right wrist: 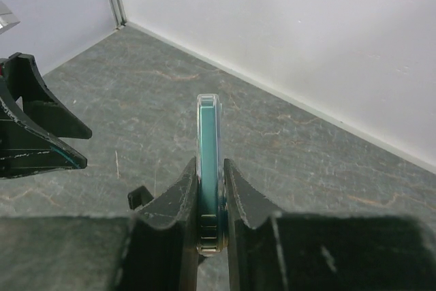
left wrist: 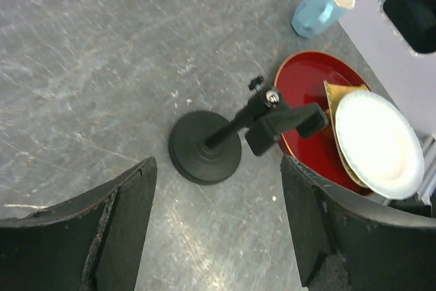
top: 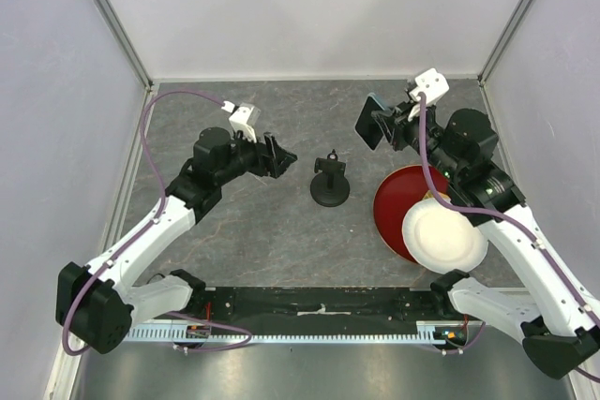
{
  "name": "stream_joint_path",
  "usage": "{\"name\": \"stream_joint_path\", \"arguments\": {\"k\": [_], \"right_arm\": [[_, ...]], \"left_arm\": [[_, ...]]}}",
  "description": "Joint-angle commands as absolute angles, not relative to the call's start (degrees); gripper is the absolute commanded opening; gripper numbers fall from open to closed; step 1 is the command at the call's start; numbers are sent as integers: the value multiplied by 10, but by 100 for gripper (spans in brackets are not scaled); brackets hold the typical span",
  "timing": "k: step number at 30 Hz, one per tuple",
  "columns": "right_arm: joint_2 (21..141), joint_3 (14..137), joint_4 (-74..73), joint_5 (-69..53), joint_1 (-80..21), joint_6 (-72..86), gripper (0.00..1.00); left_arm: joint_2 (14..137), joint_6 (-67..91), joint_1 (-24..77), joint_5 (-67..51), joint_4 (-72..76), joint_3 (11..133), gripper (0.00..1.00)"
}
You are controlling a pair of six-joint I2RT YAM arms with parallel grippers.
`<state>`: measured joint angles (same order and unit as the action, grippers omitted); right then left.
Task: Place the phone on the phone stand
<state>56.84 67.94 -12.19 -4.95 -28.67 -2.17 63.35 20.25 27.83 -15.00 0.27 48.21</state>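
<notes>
Currently pinching the phone edge-on in the right tool. Holding the left tool wide, facing the phone stand.

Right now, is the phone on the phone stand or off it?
Off. The right gripper holds the phone on edge, away from the phone stand, whose cradle is empty.

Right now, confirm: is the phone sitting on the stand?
No, the right gripper holds the phone edge-on; the phone stand is bare.
</notes>
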Motion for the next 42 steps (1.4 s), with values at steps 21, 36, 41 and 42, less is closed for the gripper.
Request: {"name": "stream_joint_path", "arguments": {"k": [21,36,41,42], "right_arm": [[536,687,-130,-112,-286,-54,0],[550,683,-118,-138,-287,-58,0],[554,681,-119,-147,-286,-66,0],[553,681,-119,-148,-287,-67,0]], "left_arm": [[719,62,435,-17,99,475,60],[745,67,439,-17,165,452,49],[757,68,439,-24,182,449,43],[758,67,439,-24,184,449,42]]}}
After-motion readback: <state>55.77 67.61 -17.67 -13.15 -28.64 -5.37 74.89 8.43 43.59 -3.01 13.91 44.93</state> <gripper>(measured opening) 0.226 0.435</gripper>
